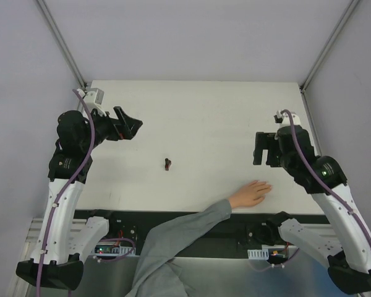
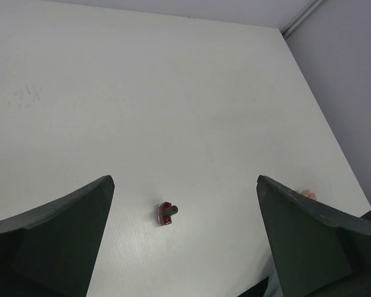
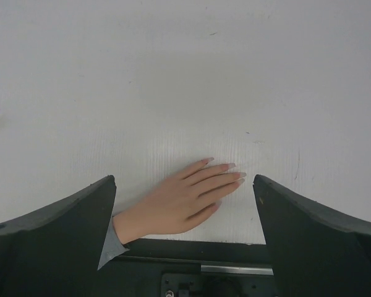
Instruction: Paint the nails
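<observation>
A bare hand (image 1: 252, 193) lies palm down at the near right of the tabletop (image 1: 204, 111), its nails (image 3: 240, 176) unpainted. A small dark red bottle (image 1: 167, 164) lies well apart to the left. The left end effector (image 1: 128, 127) and right end effector (image 1: 260, 148) hover with jaws wide apart, holding nothing.

A white, matte tabletop (image 1: 198, 111) lies under the left end effector (image 1: 131, 125) and the right end effector (image 1: 258, 148), evenly lit with only soft shadows. Pale grey walls (image 1: 191, 37) close it in beyond and to the outer side of each end effector, and metal frame posts (image 1: 62, 43) slant up from the far corners. A dark edge strip (image 1: 136, 214) runs along the near side, behind both.
</observation>
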You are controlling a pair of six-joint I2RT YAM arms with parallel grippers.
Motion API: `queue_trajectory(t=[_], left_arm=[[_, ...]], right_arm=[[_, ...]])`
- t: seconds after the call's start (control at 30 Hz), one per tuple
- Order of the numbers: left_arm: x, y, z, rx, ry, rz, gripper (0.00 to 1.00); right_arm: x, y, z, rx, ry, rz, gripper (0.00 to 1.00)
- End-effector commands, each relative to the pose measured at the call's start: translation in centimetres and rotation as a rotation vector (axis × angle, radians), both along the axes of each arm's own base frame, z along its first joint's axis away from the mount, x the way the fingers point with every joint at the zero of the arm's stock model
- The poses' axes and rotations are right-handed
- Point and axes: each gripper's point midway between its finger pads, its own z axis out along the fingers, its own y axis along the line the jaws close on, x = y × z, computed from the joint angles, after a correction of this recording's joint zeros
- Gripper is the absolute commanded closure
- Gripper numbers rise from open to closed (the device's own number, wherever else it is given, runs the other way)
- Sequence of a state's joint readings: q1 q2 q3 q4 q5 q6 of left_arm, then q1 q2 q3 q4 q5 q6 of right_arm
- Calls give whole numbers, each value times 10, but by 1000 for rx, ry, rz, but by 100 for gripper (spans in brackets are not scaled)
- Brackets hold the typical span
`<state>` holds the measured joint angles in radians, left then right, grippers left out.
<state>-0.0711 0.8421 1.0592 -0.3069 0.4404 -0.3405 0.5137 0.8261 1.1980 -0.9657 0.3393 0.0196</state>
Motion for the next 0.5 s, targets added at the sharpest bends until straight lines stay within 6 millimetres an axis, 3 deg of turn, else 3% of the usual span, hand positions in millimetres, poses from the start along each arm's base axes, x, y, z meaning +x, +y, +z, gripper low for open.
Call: queue_trajectory(t=[0.0,0.1,0.17,0.2,0.27,0.3,0.33,0.47], left_arm=[[-8,8,-11,25,19,40,1],[-11,23,-26,55,63,131,1],[-14,33,-34,74,82,199,1],[-15,45,-43,99,109,270,1],[-20,54,-50,121,124,320,1],[-23,60,-56,135,141,352,1],[-27,68,-59,153,143,397,1],[-41,76,-70,195,154,434,1]], right_arm=[[15,18,-4,41,65,-10,4],[37,70,-3,181,70,79,4],[43,96,-6,199,88,54,4],[46,119,-8,172,113,72,4],[57,135,-10,164,107,-32,4],[54,153,-13,176,122,-34,4],[64,172,-22,168,134,-62,4],[68,243,-42,200,158,-94,4]])
